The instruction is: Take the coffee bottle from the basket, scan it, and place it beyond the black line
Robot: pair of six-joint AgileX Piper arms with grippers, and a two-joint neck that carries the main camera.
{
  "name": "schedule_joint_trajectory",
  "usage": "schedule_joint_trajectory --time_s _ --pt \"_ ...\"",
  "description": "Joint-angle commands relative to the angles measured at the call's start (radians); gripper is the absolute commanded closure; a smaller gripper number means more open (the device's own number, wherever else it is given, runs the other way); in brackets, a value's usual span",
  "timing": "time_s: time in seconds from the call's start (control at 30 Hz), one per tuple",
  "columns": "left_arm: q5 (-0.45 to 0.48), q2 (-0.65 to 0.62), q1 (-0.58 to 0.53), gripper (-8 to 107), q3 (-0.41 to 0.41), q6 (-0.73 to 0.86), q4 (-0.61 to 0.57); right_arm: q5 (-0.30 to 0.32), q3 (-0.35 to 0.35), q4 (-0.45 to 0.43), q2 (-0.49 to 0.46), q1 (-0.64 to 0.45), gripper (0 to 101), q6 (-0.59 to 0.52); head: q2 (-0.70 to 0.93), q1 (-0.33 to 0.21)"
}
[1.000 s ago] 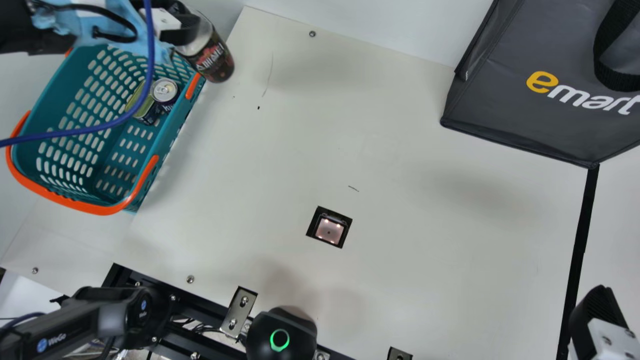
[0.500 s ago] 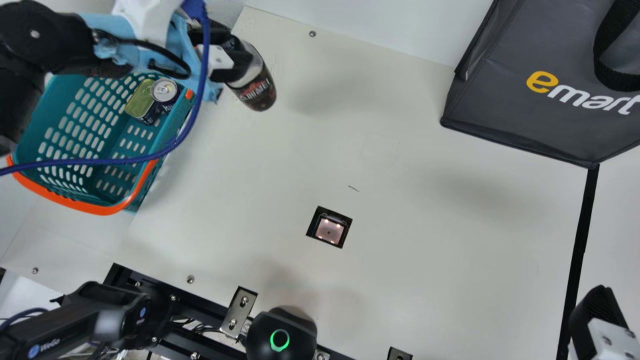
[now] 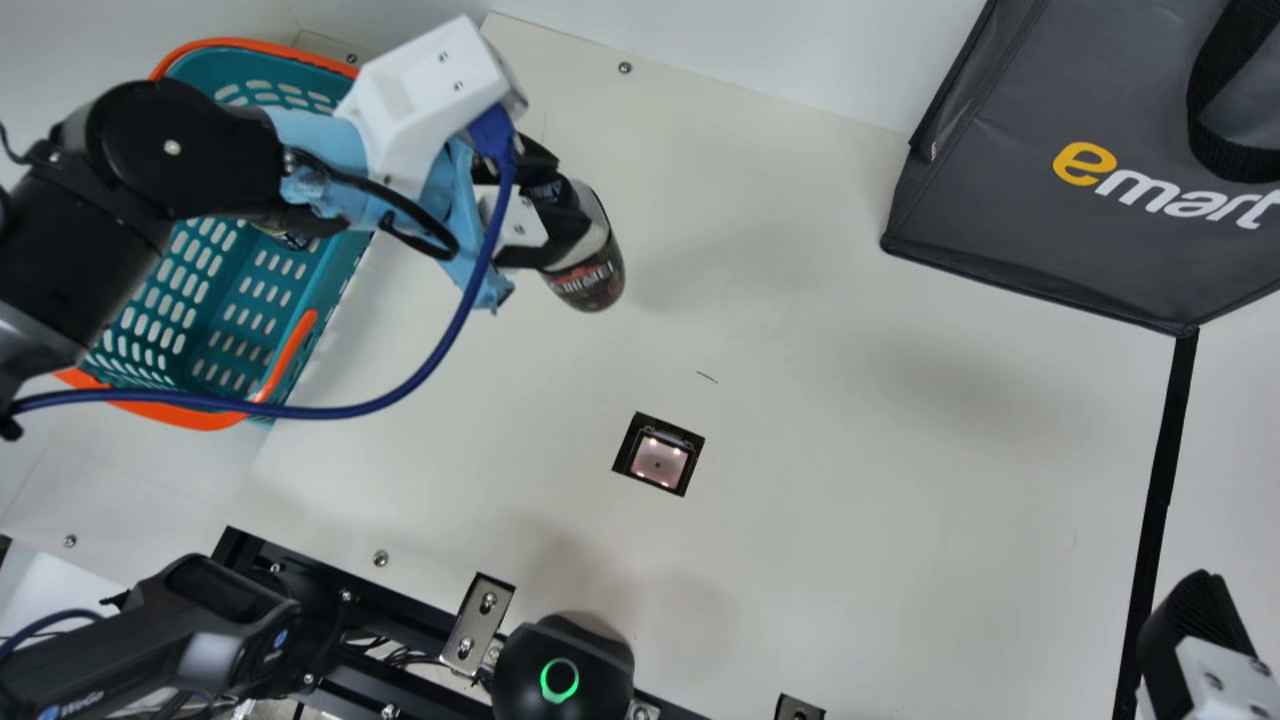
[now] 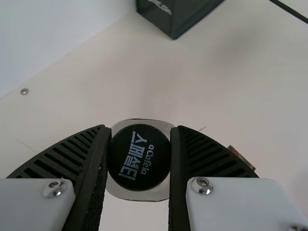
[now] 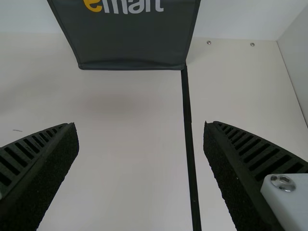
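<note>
In the main view my left gripper (image 3: 560,215) holds the coffee bottle (image 3: 590,275) tilted above the table, up and left of the scanner window (image 3: 659,462). The left wrist view has the bottle's black cap (image 4: 139,157) between the two fingers of my left gripper (image 4: 139,156), which is shut on it. My right gripper (image 3: 1190,620) is at the main view's lower right, by the black line (image 3: 1163,470). Seen from the right wrist, the right gripper (image 5: 141,126) stands open, its fingers wide apart, with the black line (image 5: 188,125) showing between them.
The teal basket (image 3: 350,270) with orange handles lies partly under my left arm at the left. A dark grey shopping bag (image 3: 1060,240) stands at the upper right, its corner meeting the black line's end. A blue cable (image 3: 440,365) hangs from the left arm in a loop.
My left gripper has carried the coffee bottle from beside the basket's upper edge rightward and down the main view, closer to the scanner window. The right gripper has kept still.
</note>
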Motion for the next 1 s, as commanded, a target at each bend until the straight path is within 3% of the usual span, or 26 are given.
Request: schedule_joint_trajectory --time_s 0.0,0.57,0.97 --pt "0.007 0.000 -0.014 89 0.006 0.023 -0.006 0.000 0.000 0.000 0.000 0.000 10 0.000 0.002 -0.017" --pt "0.087 0.013 -0.053 89 0.054 0.239 -0.066 0.000 0.000 0.000 0.000 0.000 10 0.000 0.002 -0.017" --pt "0.094 0.022 -0.064 89 0.090 0.336 -0.085 0.000 0.000 0.000 0.000 0.000 10 0.000 0.002 -0.017"
